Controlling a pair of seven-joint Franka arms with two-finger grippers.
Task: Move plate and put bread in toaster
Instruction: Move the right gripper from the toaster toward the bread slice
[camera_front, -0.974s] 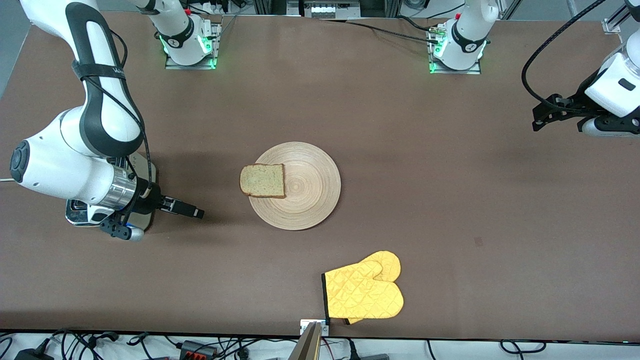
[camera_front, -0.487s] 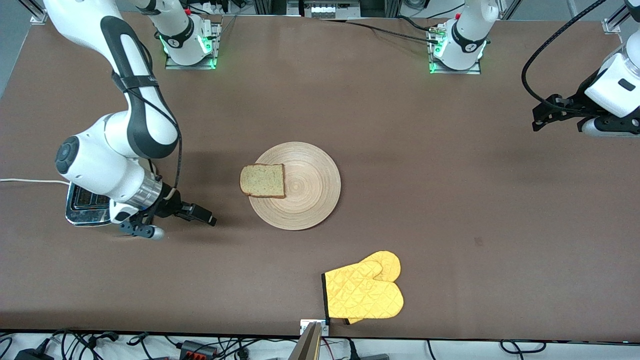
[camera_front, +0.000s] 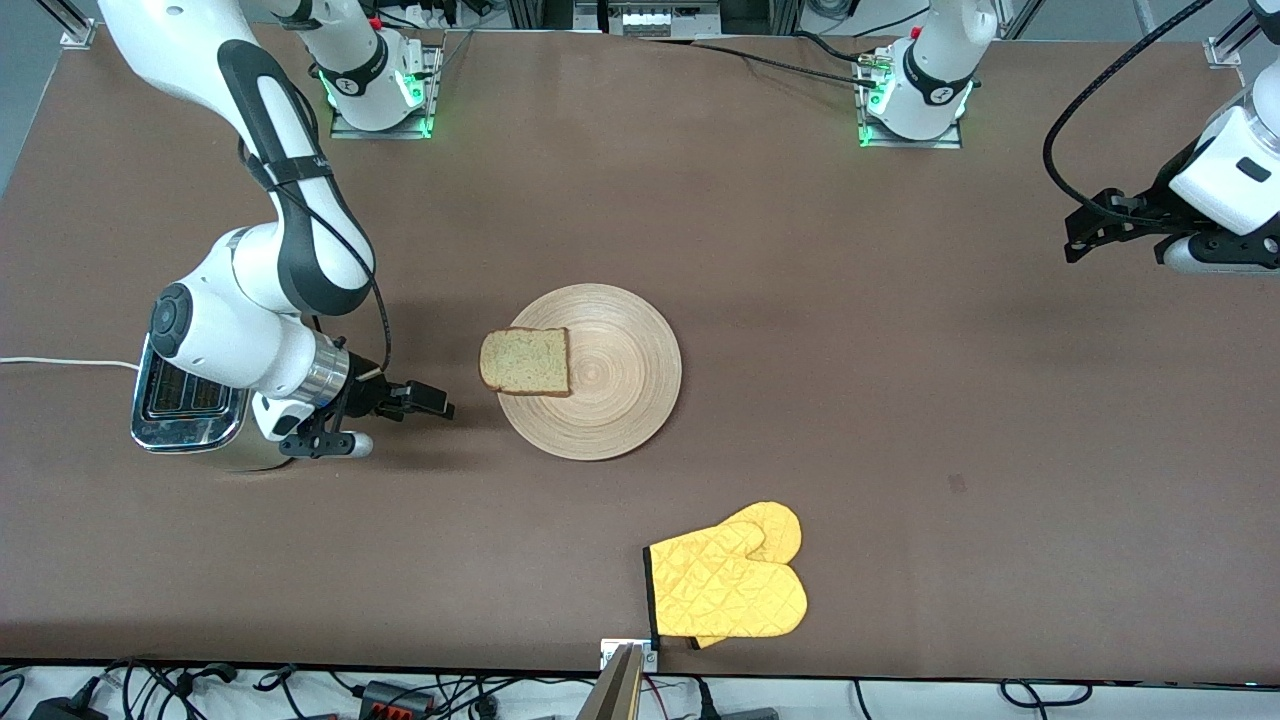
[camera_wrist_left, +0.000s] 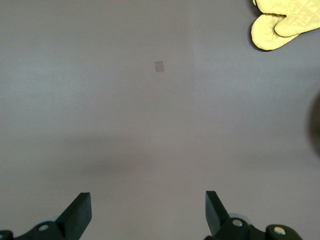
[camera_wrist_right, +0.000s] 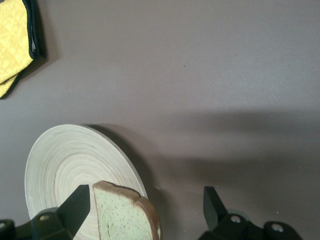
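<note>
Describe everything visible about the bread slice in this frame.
The bread is one squarish slice, pale and speckled, with a brown crust around its edge. It lies flat on the wooden plate, at the rim toward the right arm's end of the table, and overhangs that rim. Nothing grips it: the right claw is open, between the toaster and the slice, short of touching it. In the right wrist view the slice shows between the open fingers.

A high front camera looks down across the table (camera_front: 900, 400) toward both bases. The right wrist camera, low, faces the plate (camera_wrist_right: 65, 160) and bread (camera_wrist_right: 122, 215), with the mitt (camera_wrist_right: 15, 40) farther off. The left wrist camera looks down on bare tabletop. All three views share the mitt.
</note>
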